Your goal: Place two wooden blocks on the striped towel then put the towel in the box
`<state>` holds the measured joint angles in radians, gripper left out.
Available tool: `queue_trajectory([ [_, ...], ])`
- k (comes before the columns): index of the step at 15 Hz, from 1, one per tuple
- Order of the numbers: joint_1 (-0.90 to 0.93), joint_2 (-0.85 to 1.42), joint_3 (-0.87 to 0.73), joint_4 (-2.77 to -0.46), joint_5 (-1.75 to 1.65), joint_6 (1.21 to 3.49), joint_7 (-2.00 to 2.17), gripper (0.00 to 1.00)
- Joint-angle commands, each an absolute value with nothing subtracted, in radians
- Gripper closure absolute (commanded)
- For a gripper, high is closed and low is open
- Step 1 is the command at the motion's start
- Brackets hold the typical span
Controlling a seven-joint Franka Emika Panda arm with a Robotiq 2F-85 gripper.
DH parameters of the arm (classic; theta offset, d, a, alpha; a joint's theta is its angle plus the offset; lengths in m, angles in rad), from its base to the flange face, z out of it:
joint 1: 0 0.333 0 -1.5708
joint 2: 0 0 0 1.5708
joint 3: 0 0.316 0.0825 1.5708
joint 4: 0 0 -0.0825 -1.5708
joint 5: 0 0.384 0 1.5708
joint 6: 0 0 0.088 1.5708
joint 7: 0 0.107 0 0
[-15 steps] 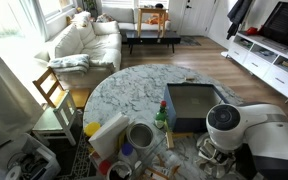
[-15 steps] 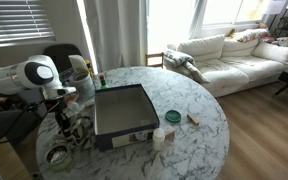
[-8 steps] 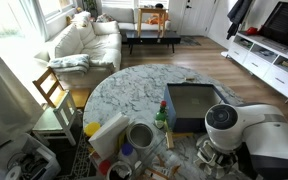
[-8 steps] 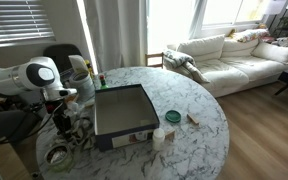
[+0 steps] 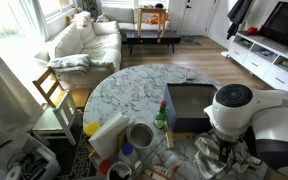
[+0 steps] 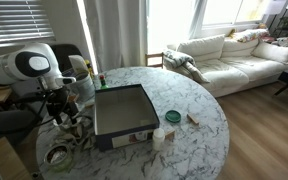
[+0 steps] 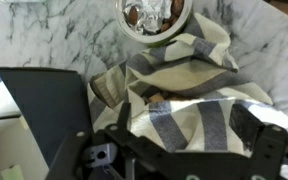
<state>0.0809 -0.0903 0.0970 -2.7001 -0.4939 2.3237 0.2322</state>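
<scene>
1. Claw [image 7: 179, 152] is hanging with its jaws wide apart, gripping nothing, directly over the crumpled striped towel [image 7: 184, 115] on the table [image 7: 44, 35].
2. Beside the claw, the box [image 7: 44, 100] is sitting right against the towel's edge.
3. Whether the wooden blocks are lying in the folds, I cannot tell.
4. Judging by this, the towel transfer is pending: the claw should be descending, pinching a thick fold, then lifting it sideways over the box.

Marble table [image 6: 189, 95]: white, veined in grey. On it the box [image 6: 121, 108], dark blue-grey, lighter inside. In the wrist view the striped towel [image 7: 189, 100] is off-white with broad grey bands, and at twelve o'clock there's a pale silvery tin [image 7: 152, 37]. Yellow-and-white container [image 5: 106, 133], cream sofa [image 5: 84, 40], white robot arm [image 5: 234, 105].
</scene>
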Motion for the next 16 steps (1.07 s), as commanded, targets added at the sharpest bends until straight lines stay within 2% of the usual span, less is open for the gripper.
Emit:
queue_trajectory([
  [1, 0.063, -0.109, 0.07, -2.756, -0.455, 2.45, 0.07, 0.0],
  [10, 0.019, 0.047, 0.025, -2.755, -0.467, 2.687, -0.07, 0.0],
  [16, 0.018, 0.111, -0.002, -2.751, -0.508, 2.674, -0.08, 0.0],
])
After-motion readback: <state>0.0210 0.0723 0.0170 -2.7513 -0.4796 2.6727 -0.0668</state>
